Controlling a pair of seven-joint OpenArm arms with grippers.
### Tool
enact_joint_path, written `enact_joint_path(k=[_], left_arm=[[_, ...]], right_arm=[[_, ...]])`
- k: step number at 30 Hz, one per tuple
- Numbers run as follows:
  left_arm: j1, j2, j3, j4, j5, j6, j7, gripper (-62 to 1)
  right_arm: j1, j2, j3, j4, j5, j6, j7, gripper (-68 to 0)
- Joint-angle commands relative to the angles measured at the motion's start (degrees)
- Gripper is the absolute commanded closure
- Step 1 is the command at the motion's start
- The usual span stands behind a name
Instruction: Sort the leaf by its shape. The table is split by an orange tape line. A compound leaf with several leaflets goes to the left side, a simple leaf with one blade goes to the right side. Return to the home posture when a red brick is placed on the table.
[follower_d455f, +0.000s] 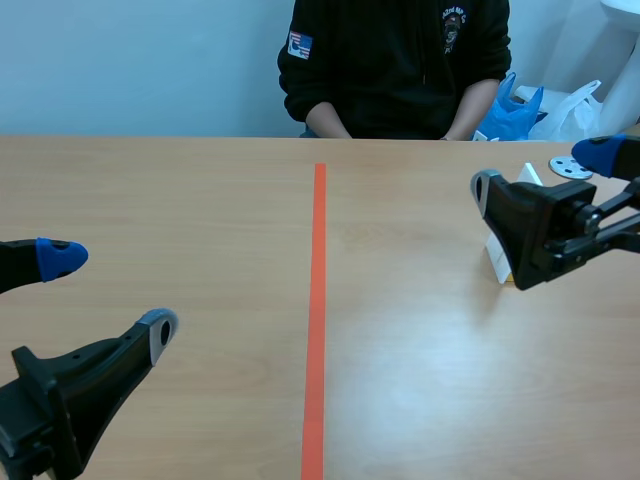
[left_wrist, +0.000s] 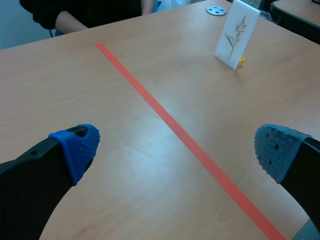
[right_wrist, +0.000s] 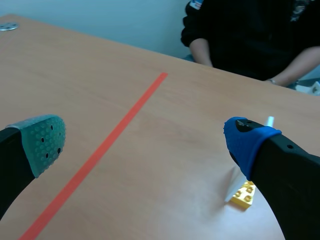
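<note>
Wooden table split by an orange tape line, with both grippers spread wide and holding nothing.
The leaf card stands upright on the right side, fairly far, a yellow brick at its base. In the scene view the right gripper hides most of it. Its drawing shows a thin stem with several small leaflets, finer detail unreadable. The left gripper hangs near left. A person sits at the far edge, cropped above the shoulders. A grey disc lies far right.
</note>
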Motion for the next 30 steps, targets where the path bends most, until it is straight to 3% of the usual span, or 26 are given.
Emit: enact_joint_path(k=[1, 5, 11, 30], left_arm=[[-0.2, 0.1, 0.0, 1.4, -0.3, -0.2, -0.8, -62.3], [-0.2, 0.1, 0.0, 1.4, -0.3, -0.2, -0.8, -62.3], [-0.2, 0.1, 0.0, 1.4, -0.3, -0.2, -0.8, -62.3], [-0.2, 0.1, 0.0, 1.4, -0.3, -0.2, -0.8, -62.3]], right_arm=[[-0.8, 0.6, 0.4, 1.6, 0.6, 0.4, 0.9, -67.9], [-5.6, -0.8, 0.4, 4.7, 0.6, 0.7, 0.8, -67.9], [-7.9, -3.8, 0.2, 5.0, 0.5, 4.9, -0.2, -67.9], [-7.8, -4.6, 0.2, 4.9, 0.2, 5.1, -1.7, -67.9]])
